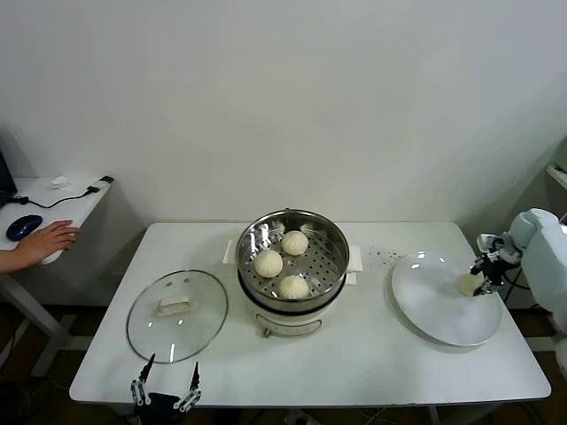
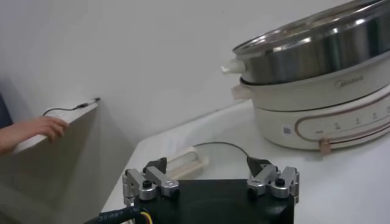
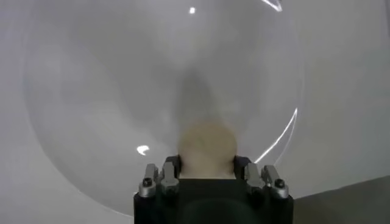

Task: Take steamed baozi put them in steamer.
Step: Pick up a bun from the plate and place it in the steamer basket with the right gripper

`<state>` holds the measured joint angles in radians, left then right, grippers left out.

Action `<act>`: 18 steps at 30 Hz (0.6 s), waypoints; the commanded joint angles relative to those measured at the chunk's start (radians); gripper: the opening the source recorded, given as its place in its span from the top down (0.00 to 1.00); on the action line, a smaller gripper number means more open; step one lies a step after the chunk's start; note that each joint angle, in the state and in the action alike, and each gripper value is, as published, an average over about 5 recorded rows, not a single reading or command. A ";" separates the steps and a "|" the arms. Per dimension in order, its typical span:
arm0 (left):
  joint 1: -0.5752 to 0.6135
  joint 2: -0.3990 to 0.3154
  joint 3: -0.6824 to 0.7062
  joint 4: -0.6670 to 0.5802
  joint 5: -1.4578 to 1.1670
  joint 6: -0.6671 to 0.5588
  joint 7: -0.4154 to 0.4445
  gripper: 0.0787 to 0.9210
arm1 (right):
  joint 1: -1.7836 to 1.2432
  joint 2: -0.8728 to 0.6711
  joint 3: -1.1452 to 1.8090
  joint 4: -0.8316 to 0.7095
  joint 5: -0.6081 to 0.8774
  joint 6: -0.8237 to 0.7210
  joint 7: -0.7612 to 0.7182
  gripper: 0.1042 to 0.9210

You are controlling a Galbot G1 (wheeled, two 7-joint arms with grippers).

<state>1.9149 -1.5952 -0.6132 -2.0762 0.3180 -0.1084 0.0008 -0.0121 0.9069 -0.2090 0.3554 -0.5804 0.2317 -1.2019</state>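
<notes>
White laminate is seen across the worktop point(image 1: 372, 354), and at the far left a side desk point(image 1: 80, 199) is occupied by a person's hand point(image 1: 44, 241) resting beside a dark mouse point(image 1: 23, 227). Next along, a glass lid point(image 1: 177, 315) with a white handle is laid flat on the worktop, left of the cooker. At the near edge in front of that lid the left pincer point(image 1: 166, 387) is parked, its fingers spread wide and nothing held between them; in the left wrist view the same released pincer point(image 2: 210, 178) is shown with the lid just beyond it.

At the centre, the steamer point(image 1: 292, 263) is set on its white base, and three steamed baozi are counted on its perforated tray: one at the left point(image 1: 268, 263), one at the back point(image 1: 295, 242), one at the front point(image 1: 294, 287). They are grouped close together.

Over to the right, a white plate point(image 1: 443, 301) is placed well apart from the steamer. On its right side the fourth bun point(image 1: 468, 284) is gripped by the right pincer point(image 1: 485, 276), which is clenched around it from the right. In the right wrist view the pale bun point(image 3: 206, 146) is seen pressed between both fingers point(image 3: 163, 173), the plate point(image 3: 109, 91) behind it.
</notes>
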 commanded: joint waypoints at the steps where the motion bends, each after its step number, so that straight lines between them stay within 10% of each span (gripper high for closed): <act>1: 0.005 0.003 0.010 -0.014 0.003 0.003 0.009 0.12 | 0.129 -0.066 -0.387 0.202 0.499 -0.116 -0.042 0.42; 18: 0.003 0.012 0.070 -0.016 -0.003 -0.021 0.012 0.12 | 0.687 0.039 -1.137 0.601 1.221 -0.462 0.038 0.44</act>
<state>1.9167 -1.5891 -0.5622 -2.0960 0.3179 -0.1219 0.0100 0.3724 0.8897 -0.9117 0.7158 0.1911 -0.0433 -1.2133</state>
